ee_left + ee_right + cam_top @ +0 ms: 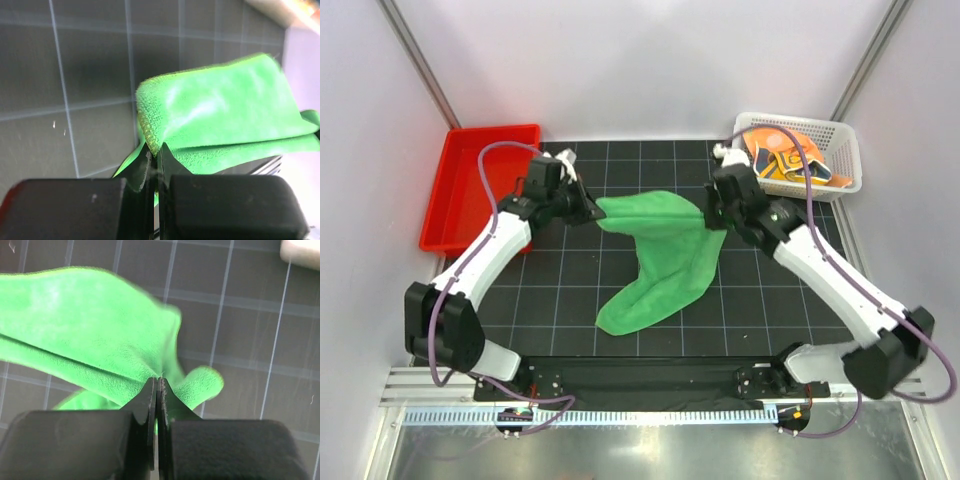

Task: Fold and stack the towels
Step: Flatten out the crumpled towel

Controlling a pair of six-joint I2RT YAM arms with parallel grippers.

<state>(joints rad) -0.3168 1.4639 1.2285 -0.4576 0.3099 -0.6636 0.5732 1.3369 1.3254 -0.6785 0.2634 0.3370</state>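
Left hand (592, 212) is pinched tight on one corner of the green towel (660, 255), and right hand (707, 215) is clenched just as tight on the opposite corner. The top edge is strung between them over the middle of the dark gridded surface (570, 290). The rest sags and trails toward the near edge in a bunched tail. Orange towels (785, 160) sit crumpled in the white basket (847, 150) far right; the red tray (470, 190) lies far left.
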